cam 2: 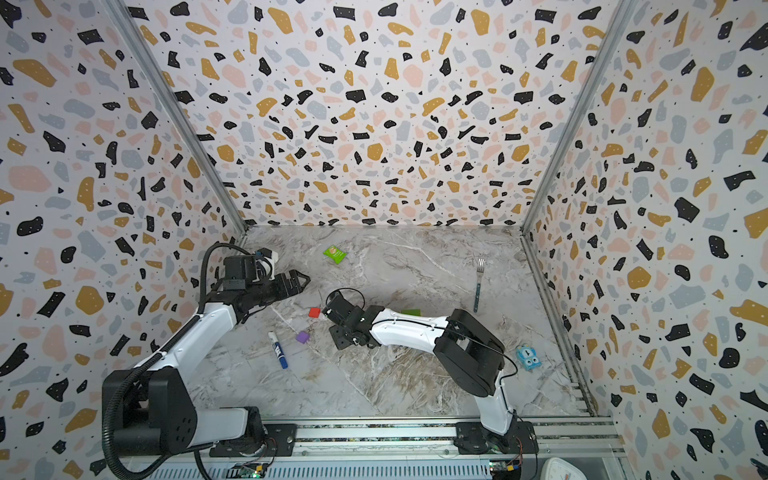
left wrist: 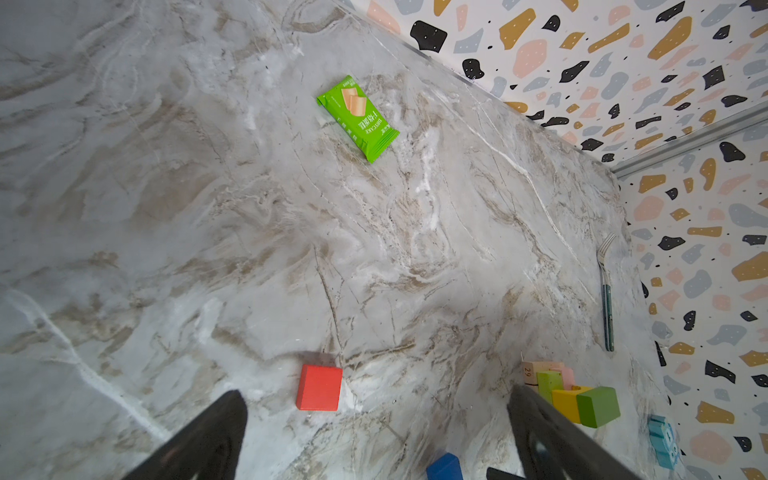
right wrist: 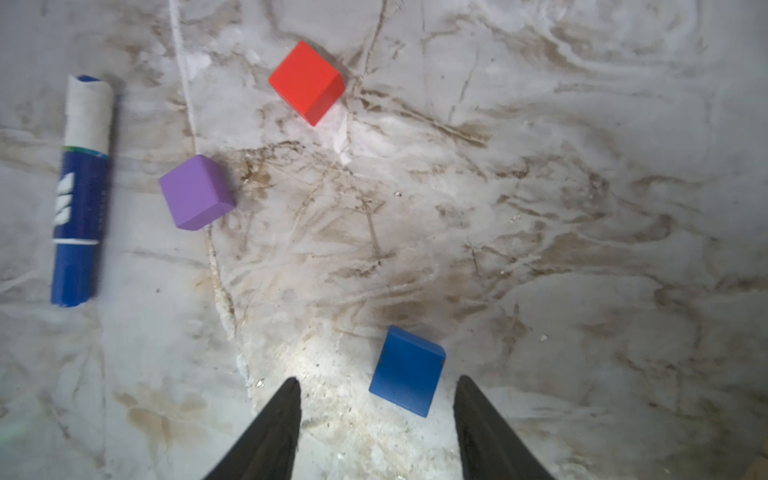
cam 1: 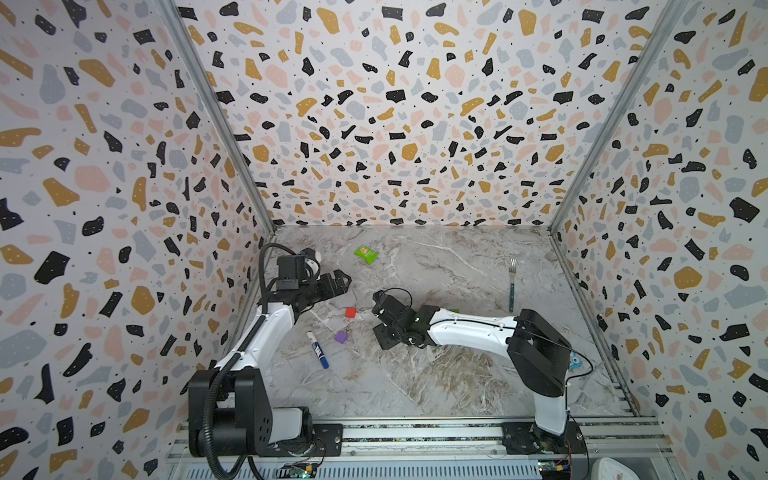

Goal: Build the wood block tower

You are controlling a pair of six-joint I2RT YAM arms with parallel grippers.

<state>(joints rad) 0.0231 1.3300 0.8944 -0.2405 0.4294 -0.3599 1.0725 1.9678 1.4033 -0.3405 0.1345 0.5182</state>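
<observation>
Blue cube (right wrist: pixel 407 370) — slightly askew — lies before right claw (right wrist: pixel 378 379).

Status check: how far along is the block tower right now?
Done: a low tower of tan, pink, lime, yellow and dark green pieces stands together. In hand: nothing is gripped. The right gripper hangs open just short of the blue cube, and the left gripper is open and empty. Left: the blue cube, red cube and purple cube lie loose on the table, apart from the stack.
</observation>
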